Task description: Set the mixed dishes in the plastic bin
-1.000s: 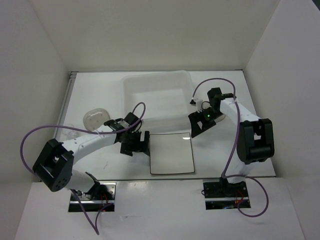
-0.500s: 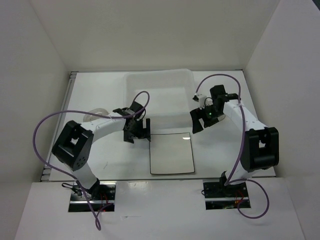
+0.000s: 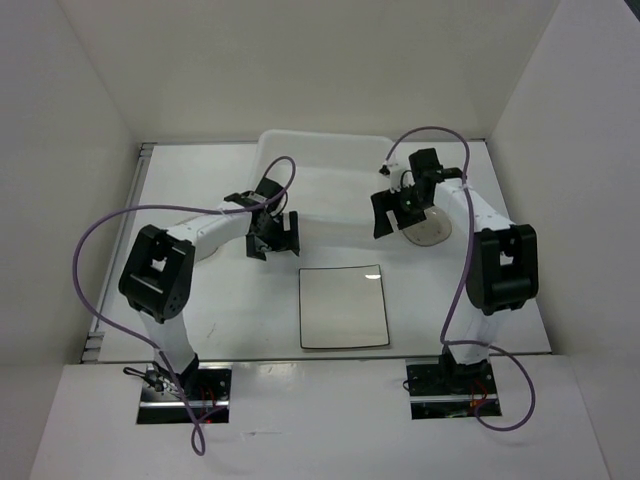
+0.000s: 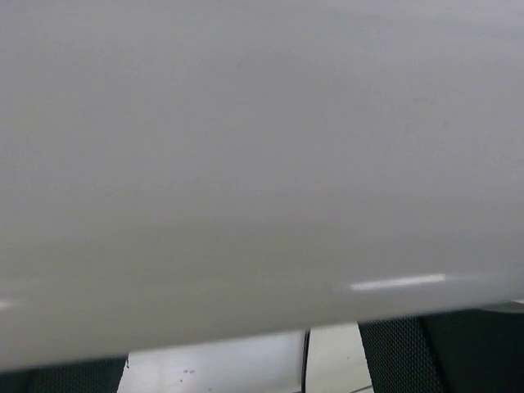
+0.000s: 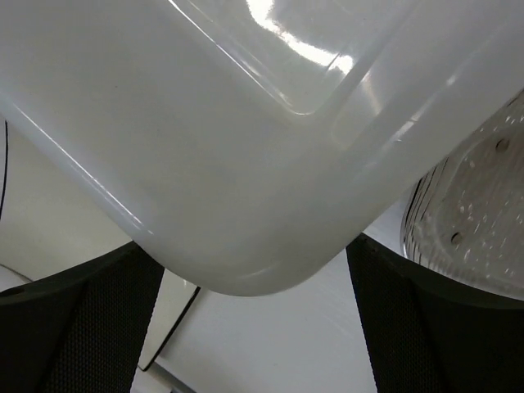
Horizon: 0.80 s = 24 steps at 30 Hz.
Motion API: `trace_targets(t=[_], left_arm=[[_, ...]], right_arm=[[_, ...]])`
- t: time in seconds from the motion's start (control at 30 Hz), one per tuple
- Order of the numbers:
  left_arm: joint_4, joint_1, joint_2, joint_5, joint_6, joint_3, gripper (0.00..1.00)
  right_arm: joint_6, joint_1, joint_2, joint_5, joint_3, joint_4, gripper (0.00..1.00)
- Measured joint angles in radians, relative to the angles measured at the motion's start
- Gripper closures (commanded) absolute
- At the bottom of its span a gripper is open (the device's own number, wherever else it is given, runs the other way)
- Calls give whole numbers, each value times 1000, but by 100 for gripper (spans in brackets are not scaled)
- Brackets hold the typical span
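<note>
1. Upper centre of the top view: plastic bin (image 3: 330,185), translucent white, sits between my two pincers, above the square plate (image 3: 343,305) in the frame.
2. Handling, as I judge it: light, thin-walled, likely to flex, glossy and slippery. I would take it by the rolled rim at the near corners.
3. My right pincer (image 3: 387,213): jaws spread wide, with the bin's rounded corner between the fingers (image 5: 74,327). I cannot tell whether they touch it. Round dish (image 5: 475,221) lies just beside.
4. My left pincer (image 3: 275,237): jaws wide, bin wall filling its view, nothing clamped.
</note>
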Motion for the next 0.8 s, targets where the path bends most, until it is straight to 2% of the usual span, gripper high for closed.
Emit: trace_targets(t=[0.47, 0.63, 0.8], left_arm=[[-22, 34, 135, 1, 39, 144, 0], [-50, 52, 208, -2, 63, 251, 0], [-69, 58, 185, -52, 69, 306, 0]], right_arm=[[60, 6, 212, 65, 212, 132, 8], [65, 6, 235, 103, 262, 152, 8], [70, 6, 194, 123, 267, 154, 11]])
